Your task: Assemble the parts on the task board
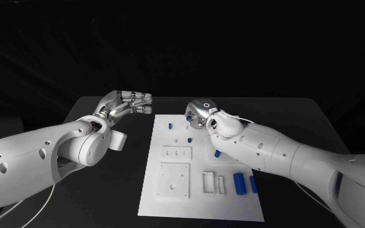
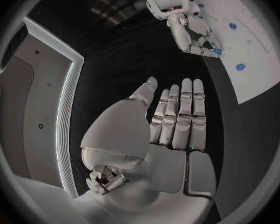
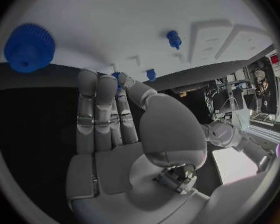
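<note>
On the black desk (image 1: 106, 186): a white task board (image 1: 199, 199) in the middle, with small blue parts on it. Two long blue parts (image 1: 239, 183) side by side near the board's near right corner. One small blue part (image 1: 170, 125) standing near the far left edge. Right hand (image 1: 199, 113) over the board's far edge, fingers bent to meet the thumb, touching a small blue part (image 3: 117, 76) at the tips; held or not, cannot tell. Left hand (image 1: 125, 104) just beside the board's far left corner, fingers straight, holding nothing.
</note>
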